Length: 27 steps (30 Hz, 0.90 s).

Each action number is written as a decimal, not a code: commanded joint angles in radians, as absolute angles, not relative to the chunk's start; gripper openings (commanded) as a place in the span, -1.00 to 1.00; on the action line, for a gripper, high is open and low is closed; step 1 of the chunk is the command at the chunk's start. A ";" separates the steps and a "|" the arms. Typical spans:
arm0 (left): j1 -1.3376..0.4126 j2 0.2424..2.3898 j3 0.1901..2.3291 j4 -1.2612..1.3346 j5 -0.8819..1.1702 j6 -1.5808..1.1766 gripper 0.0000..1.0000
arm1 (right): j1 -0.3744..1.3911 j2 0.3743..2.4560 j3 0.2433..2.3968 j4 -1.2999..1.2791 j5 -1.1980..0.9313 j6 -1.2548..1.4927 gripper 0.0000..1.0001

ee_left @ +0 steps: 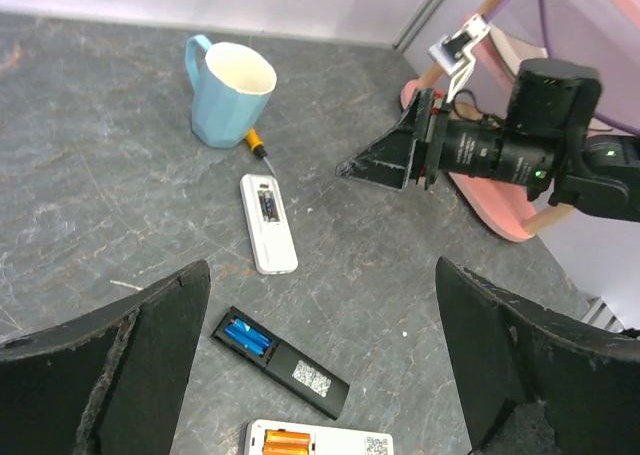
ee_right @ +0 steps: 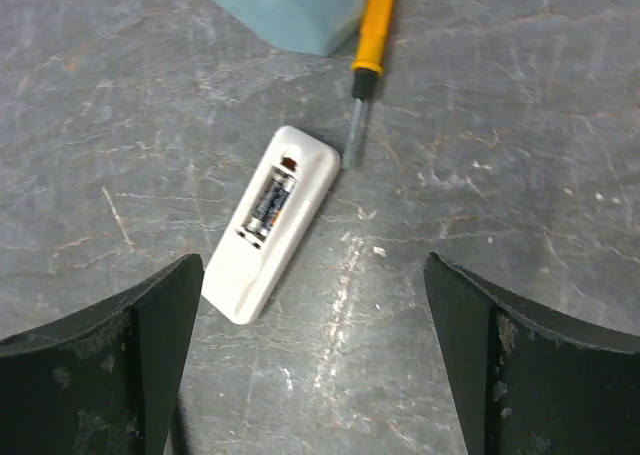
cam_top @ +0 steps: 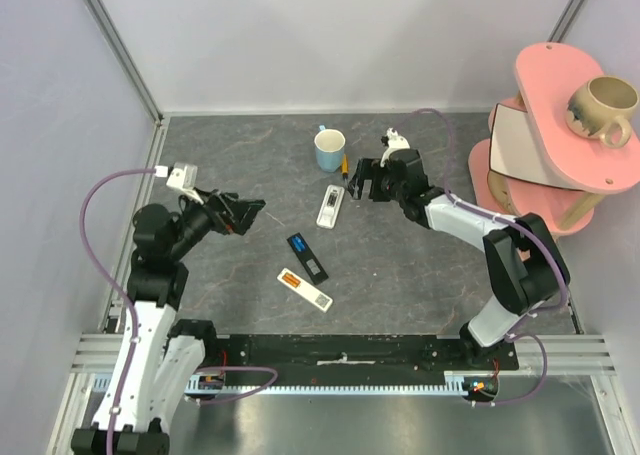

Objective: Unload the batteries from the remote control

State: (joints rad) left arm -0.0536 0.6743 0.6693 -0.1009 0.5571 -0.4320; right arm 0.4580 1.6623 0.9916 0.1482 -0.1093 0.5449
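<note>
Three remotes lie face down with their battery bays uncovered. A black remote (cam_top: 308,257) (ee_left: 280,362) holds blue batteries (ee_left: 246,337). A white remote (cam_top: 304,289) (ee_left: 330,441) nearest the arms holds orange batteries (ee_left: 285,441). A smaller white remote (cam_top: 330,205) (ee_left: 268,223) (ee_right: 272,225) holds a dark cell (ee_right: 270,203). My left gripper (cam_top: 250,213) (ee_left: 325,370) is open, hovering left of the remotes. My right gripper (cam_top: 362,183) (ee_right: 315,370) is open, hovering just right of the small white remote.
A light blue mug (cam_top: 329,150) (ee_left: 228,93) stands behind the small white remote, an orange-handled screwdriver (cam_top: 344,165) (ee_right: 368,45) beside it. A pink three-tier stand (cam_top: 560,125) with a beige mug (cam_top: 603,110) on top stands at the right.
</note>
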 commanded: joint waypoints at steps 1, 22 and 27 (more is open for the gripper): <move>-0.052 0.623 0.629 -0.003 0.592 -0.503 0.99 | 0.480 1.600 0.960 0.152 -0.003 0.560 0.96; -0.055 0.762 0.558 0.132 0.732 -0.601 0.96 | 0.390 2.120 1.477 0.041 -0.048 0.566 0.11; -0.054 0.816 0.551 0.163 0.753 -0.615 0.94 | 0.387 2.201 1.549 0.031 -0.081 0.554 -0.06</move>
